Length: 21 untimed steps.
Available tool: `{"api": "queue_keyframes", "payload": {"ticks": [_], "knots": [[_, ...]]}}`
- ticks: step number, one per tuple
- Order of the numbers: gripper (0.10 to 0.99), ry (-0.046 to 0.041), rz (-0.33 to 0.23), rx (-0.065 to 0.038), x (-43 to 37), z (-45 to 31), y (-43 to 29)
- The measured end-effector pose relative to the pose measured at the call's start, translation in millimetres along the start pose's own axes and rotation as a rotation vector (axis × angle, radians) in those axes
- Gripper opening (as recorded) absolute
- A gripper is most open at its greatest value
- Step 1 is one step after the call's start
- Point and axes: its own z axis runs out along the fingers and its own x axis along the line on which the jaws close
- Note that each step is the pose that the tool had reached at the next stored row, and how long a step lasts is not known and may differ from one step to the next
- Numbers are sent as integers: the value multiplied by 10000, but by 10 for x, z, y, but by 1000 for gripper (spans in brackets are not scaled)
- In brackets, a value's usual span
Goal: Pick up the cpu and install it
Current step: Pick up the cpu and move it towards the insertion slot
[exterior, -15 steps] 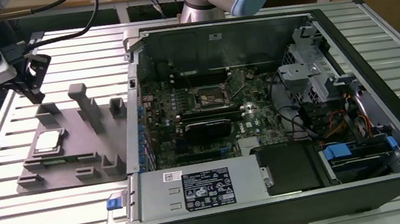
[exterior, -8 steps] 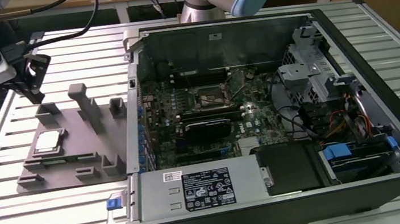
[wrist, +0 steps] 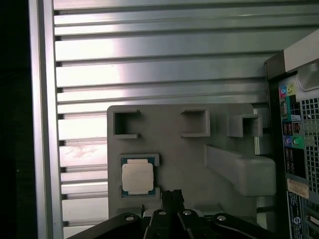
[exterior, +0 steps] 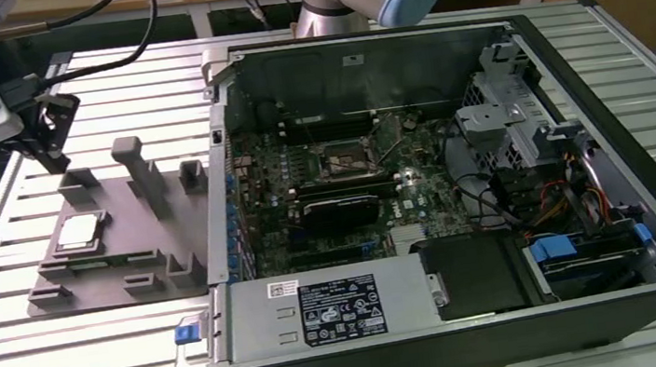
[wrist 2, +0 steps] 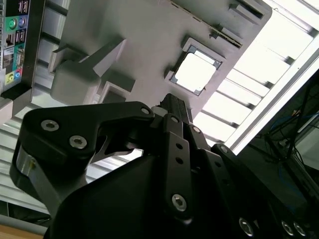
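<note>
Your claw (exterior: 55,163) hangs shut and empty above the grey fixture tray (exterior: 122,239)
The cpu (exterior: 80,232) lies flat in a recess near the tray's edge farthest from the open computer case (exterior: 475,353), untouched by your claw

Bright overhead light, glare washing the cpu (wrist 2: 195,71) and tabletop (wrist 2: 259,89) white in my second wrist view, case (exterior: 353,82) interior dim and shadowed

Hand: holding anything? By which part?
Nothing is held. The hand hangs empty above the grey tray; the cpu lies in its tray pocket, untouched.
</note>
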Motion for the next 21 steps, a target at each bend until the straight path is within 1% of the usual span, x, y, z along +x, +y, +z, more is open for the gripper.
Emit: {"api": "queue_keyframes", "payload": {"ticks": [4, 16, 21], "knots": [[106, -2, 0, -2, 28, 38, -4], [106, -1, 0, -1, 75, 120, -11], [106, -2, 1, -1, 112, 178, -16]]}}
